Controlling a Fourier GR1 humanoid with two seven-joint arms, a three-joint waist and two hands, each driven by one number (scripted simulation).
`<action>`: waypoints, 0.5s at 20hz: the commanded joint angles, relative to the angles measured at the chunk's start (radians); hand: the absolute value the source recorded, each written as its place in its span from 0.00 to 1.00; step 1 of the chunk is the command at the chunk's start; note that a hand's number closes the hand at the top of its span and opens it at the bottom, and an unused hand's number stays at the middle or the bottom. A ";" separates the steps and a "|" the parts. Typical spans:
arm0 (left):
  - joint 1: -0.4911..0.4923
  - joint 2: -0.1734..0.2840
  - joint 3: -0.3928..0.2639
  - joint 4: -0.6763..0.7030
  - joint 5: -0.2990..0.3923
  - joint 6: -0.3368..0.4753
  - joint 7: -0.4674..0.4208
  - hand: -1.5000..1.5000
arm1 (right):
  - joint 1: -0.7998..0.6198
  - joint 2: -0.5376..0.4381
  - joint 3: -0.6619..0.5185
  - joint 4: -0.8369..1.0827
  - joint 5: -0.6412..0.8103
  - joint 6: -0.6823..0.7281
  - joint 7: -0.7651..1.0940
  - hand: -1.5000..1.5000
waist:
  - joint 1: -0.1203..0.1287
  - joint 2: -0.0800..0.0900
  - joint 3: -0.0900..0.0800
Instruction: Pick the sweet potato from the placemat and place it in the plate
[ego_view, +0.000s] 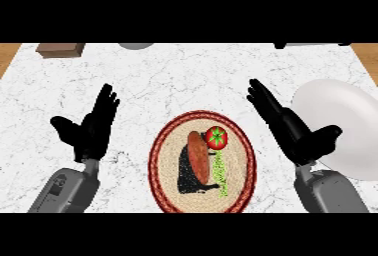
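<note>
Both hands open above the worktop, the sweet potato not yet grasped.

It lies lengthwise on the round placemat near the front edge, a tomato touching its far end; the right hand — fingers straight, nearer the white plate at the right edge — should probably close around its middle, clear of the tomato; the left hand holds nothing.

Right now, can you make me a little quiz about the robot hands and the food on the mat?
1. True or false: the sweet potato already lies in the plate.
2. Which robot hand is nearer the plate: A) left robot hand B) right robot hand?
3. What red food touches the sweet potato on the placemat?

Key: 1. False, it lies on the placemat. 2. B. 3. The tomato.
</note>
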 joint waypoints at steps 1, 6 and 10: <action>-0.032 0.016 -0.018 0.015 -0.030 -0.030 0.056 0.50 | -0.020 0.034 0.005 0.045 -0.018 0.044 -0.008 1.00 | 0.055 -0.021 -0.010; -0.033 0.140 -0.039 0.009 -0.104 -0.035 0.085 0.50 | -0.193 0.022 0.007 0.198 -0.214 0.385 -0.100 1.00 | 0.123 -0.002 -0.004; 0.005 0.158 -0.028 -0.002 -0.069 -0.078 0.107 0.50 | -0.099 0.024 -0.076 0.299 0.056 0.116 -0.393 0.00 | 0.099 -0.003 -0.004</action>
